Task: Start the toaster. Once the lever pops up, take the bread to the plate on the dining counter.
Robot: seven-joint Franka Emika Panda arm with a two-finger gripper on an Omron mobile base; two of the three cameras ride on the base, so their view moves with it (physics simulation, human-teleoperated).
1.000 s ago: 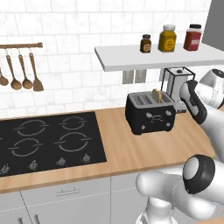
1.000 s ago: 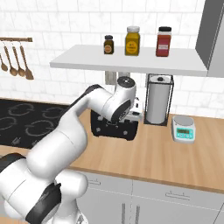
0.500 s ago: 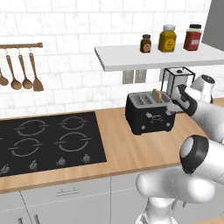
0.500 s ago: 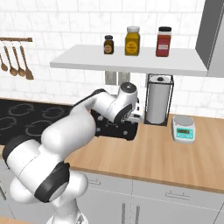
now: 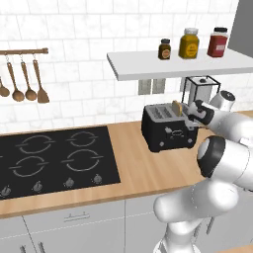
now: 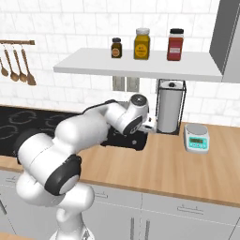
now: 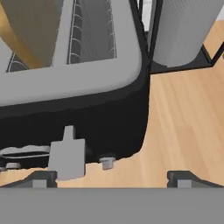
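This is a home kitchen. A wood counter (image 5: 148, 173) runs along a wall of white tiles (image 5: 89, 29), with grey cabinet doors below it. A black hob (image 5: 54, 158) is set into the counter, left of the toaster (image 5: 167, 131). Spoons (image 5: 20, 86) hang on the wall above the hob. Jars (image 5: 189, 43) stand on a shelf (image 5: 173, 66) above the toaster, and a paper towel roll (image 6: 168, 108) and a small kitchen scale (image 6: 196, 137) stand to its right.

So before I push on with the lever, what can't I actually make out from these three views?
- Gripper, left base view: fingertips in front of the toaster, too small and blurred; contact unreadable.
- Right base view: the arm covers most of the toaster; slots and bread hidden.
- Bread, hand view: cut off by the top and left edges.
- Lever, hand view: whether it is up or down isn't clear.
- Knobs' settings, left base view: too small.
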